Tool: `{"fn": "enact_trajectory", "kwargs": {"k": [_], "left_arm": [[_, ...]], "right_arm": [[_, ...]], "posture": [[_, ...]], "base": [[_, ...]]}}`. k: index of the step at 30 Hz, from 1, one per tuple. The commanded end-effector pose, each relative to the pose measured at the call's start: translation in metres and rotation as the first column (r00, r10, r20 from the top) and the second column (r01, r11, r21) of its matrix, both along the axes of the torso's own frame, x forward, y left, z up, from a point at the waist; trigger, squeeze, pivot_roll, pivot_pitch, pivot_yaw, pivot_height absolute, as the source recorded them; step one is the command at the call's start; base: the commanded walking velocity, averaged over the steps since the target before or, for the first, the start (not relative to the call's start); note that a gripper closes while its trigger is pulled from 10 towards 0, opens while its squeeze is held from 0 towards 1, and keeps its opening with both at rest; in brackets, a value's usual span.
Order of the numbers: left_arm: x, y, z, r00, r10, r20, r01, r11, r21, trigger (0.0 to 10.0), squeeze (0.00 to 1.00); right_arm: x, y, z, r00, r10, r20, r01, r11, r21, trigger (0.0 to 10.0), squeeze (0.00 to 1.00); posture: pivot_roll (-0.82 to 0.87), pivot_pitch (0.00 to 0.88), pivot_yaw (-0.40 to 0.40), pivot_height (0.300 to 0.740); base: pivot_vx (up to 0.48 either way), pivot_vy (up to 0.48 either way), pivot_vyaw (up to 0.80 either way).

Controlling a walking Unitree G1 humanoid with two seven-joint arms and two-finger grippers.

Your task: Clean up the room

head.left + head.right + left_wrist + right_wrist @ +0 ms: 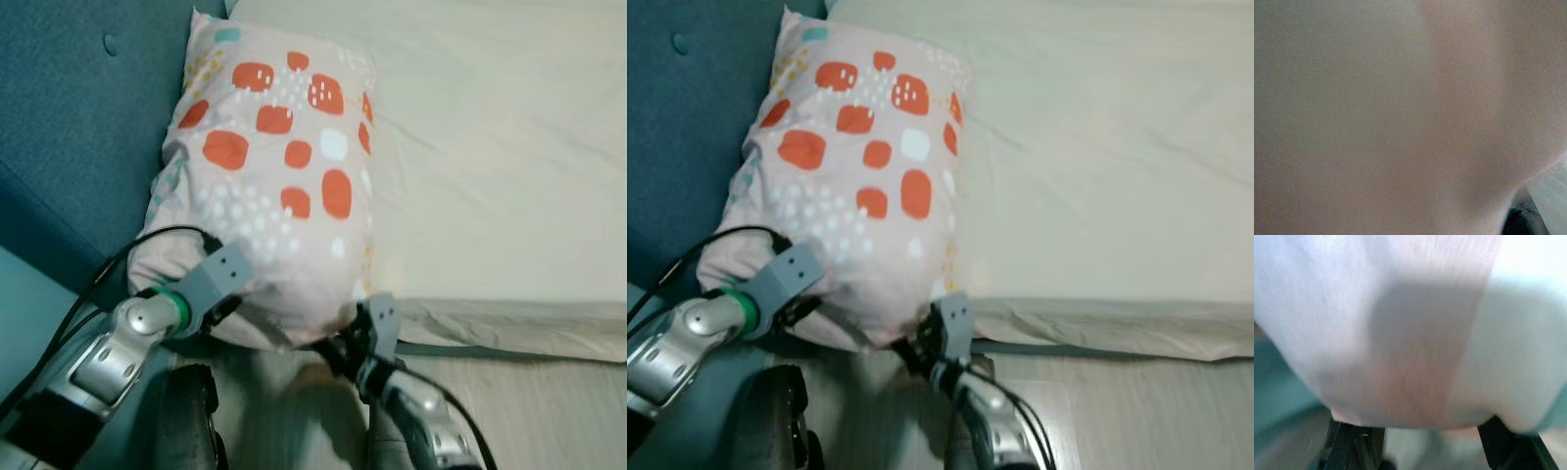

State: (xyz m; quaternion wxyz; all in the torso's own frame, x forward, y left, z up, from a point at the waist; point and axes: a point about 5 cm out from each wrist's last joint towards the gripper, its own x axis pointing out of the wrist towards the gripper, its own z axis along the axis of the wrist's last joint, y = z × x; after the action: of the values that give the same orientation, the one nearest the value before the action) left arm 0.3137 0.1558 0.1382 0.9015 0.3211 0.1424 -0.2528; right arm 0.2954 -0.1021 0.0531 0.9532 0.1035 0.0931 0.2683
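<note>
Lower frame: left gripper [233,305] and right gripper [345,345] pressed against near end of pillow [274,186]; finger state: cannot tell. Pillow, orange-spotted, upper left, between teal headboard [78,117] and cream mattress [490,147].

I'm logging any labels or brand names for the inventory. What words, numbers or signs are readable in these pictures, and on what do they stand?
None can be read.
The pillow bears only a print of orange, white and mint patches with small dots and dashes, no lettering.
The bed sheet and the blue headboard are plain.
The left gripper and right gripper, both at the pillow's near edge, show no legible marking.
Both wrist views are too blurred to show any text.
</note>
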Motion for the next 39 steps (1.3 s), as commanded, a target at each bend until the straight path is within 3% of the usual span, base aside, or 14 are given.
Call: {"fn": "enact_trajectory", "kwargs": {"k": [1,4,6,7,14,18,20,22,26,27,30,31,34,39], "left_arm": [[0.011,-0.009,0.017,0.995,0.036,0.098,-0.033,0.999,-0.034,10.0,0.00],[0.017,-0.019,0.025,0.990,0.040,0.137,-0.032,0.998,-0.060,10.0,0.00],[0.032,-0.048,0.044,0.975,0.050,0.217,-0.023,0.992,-0.123,10.0,0.00],[0.034,-0.054,0.048,0.972,0.050,0.230,-0.019,0.991,-0.136,10.0,0.00],[0.046,-0.074,0.057,0.960,0.059,0.274,-0.016,0.988,-0.155,10.0,0.00],[0.057,-0.091,0.068,0.940,0.080,0.331,-0.031,0.988,-0.152,10.0,0.00],[0.060,-0.092,0.069,0.934,0.086,0.347,-0.041,0.990,-0.134,10.0,0.00],[0.062,-0.080,0.051,0.938,0.083,0.337,-0.077,0.997,-0.030,10.0,0.00],[0.060,-0.068,0.034,0.952,0.091,0.292,-0.098,0.995,0.009,10.0,0.00],[0.056,-0.057,0.024,0.959,0.101,0.265,-0.114,0.993,0.035,10.0,0.00],[0.054,-0.050,0.017,0.962,0.108,0.251,-0.124,0.991,0.050,10.0,0.00],[0.051,-0.035,0.010,0.965,0.121,0.234,-0.143,0.986,0.081,10.0,0.00],[0.050,-0.013,0.002,0.965,0.144,0.218,-0.174,0.977,0.124,10.0,0.00],[0.044,0.009,-0.007,0.981,0.138,0.136,-0.155,0.980,0.125,10.0,0.00]], "right_arm": [[0.014,-0.012,-0.004,0.986,-0.167,-0.030,0.166,0.986,-0.017,10.0,0.00],[0.028,-0.021,0.002,0.959,-0.280,-0.036,0.279,0.960,-0.032,10.0,0.00],[0.057,-0.051,0.031,0.857,-0.515,0.019,0.516,0.856,-0.041,10.0,0.00],[0.062,-0.057,0.039,0.835,-0.549,0.040,0.550,0.834,-0.034,10.0,0.00],[0.073,-0.079,0.058,0.761,-0.642,0.092,0.647,0.762,-0.034,10.0,0.00],[0.079,-0.101,0.073,0.675,-0.728,0.116,0.734,0.679,-0.016,10.0,0.00],[0.080,-0.102,0.074,0.675,-0.729,0.113,0.736,0.677,-0.026,10.0,0.00],[0.080,-0.084,0.061,0.741,-0.668,0.060,0.671,0.738,-0.075,10.0,0.00],[0.076,-0.071,0.047,0.773,-0.635,0.012,0.633,0.769,-0.094,10.0,0.00],[0.072,-0.057,0.036,0.815,-0.578,-0.040,0.574,0.814,-0.086,10.0,0.00],[0.069,-0.048,0.030,0.840,-0.538,-0.073,0.533,0.842,-0.075,10.0,0.00],[0.064,-0.029,0.022,0.899,-0.426,-0.096,0.422,0.904,-0.066,10.0,0.00],[0.056,-0.005,0.014,0.956,-0.274,-0.107,0.270,0.962,-0.051,10.0,0.00],[0.049,-0.001,0.005,0.950,-0.283,-0.129,0.281,0.959,-0.029,10.0,0.00]], "posture": [[-0.04,0.194,0.108,0.566],[-0.04,0.193,0.113,0.566],[-0.03,0.191,0.118,0.566],[-0.02,0.191,0.118,0.566],[-0.01,0.194,0.118,0.566],[0.00,0.200,0.115,0.566],[-0.01,0.201,0.117,0.566],[0.00,0.212,0.119,0.566],[0.00,0.217,0.120,0.566],[0.00,0.218,0.121,0.566],[0.00,0.218,0.121,0.566],[0.01,0.221,0.122,0.566],[0.01,0.223,0.118,0.566],[0.01,0.216,0.110,0.566]], "base": [[0.000,0.000,0.00],[0.000,0.000,0.00],[0.000,0.000,0.00],[0.000,0.000,0.00],[0.000,0.000,0.00],[0.000,0.000,0.00],[0.000,0.000,0.00],[0.000,0.000,0.00],[0.000,0.000,0.00],[0.000,0.000,0.00],[0.000,0.000,0.00],[0.000,0.000,0.00],[0.000,0.000,0.00],[0.000,0.000,0.00]]}}
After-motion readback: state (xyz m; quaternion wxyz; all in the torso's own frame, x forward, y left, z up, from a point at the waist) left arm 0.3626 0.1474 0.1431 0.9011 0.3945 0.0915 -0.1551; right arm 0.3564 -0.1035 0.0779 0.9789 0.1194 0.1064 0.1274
